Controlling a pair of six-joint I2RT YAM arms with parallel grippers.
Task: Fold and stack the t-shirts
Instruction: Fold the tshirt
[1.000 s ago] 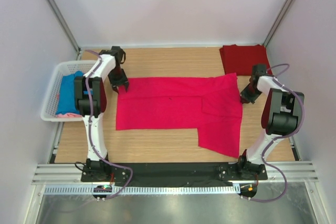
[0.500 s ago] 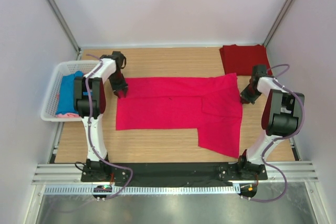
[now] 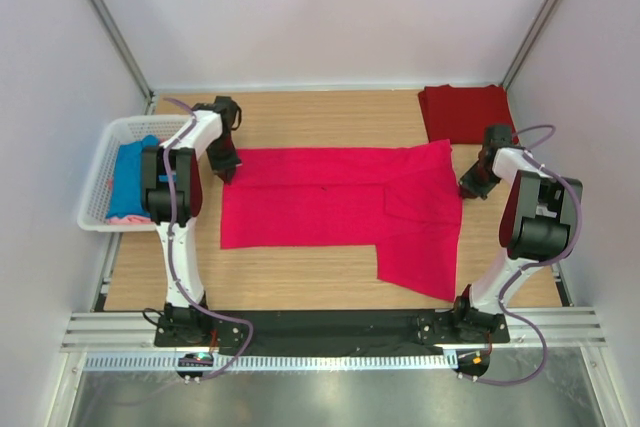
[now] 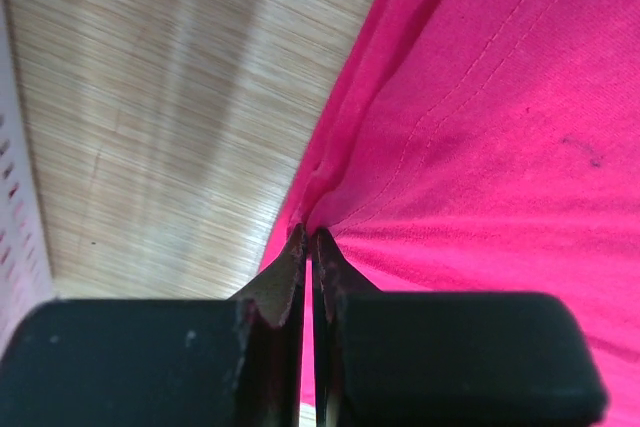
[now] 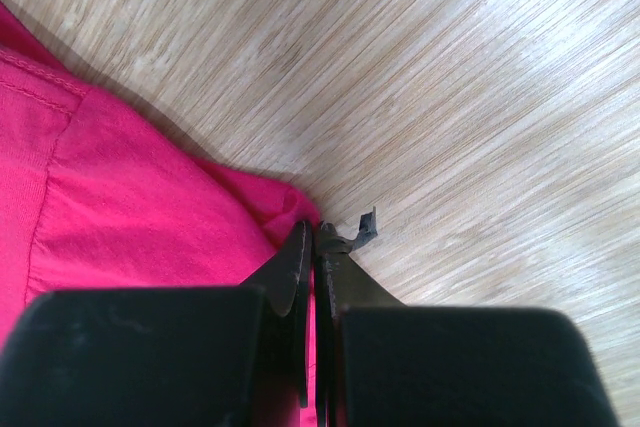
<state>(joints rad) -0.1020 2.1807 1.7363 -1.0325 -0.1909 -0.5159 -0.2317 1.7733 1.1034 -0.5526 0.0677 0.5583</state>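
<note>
At ten and three o'clock, a double pinch
Your left gripper [image 3: 226, 169] and right gripper [image 3: 470, 185] clench the pink-red t-shirt [image 3: 330, 197], seemingly for folding

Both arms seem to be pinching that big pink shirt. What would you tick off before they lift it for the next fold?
1. Left gripper shut on the left edge of the pink-red t-shirt: ok.
2. Right gripper shut on a corner at its right edge: ok, cloth shows between the jaws.
3. Shirt spread flat on the table: ok.
4. Folded dark red t-shirt and basket out of the way: not quite, the folded one touches the spread shirt.
5. Grips deep enough to survive a lift: cannot tell.
</note>
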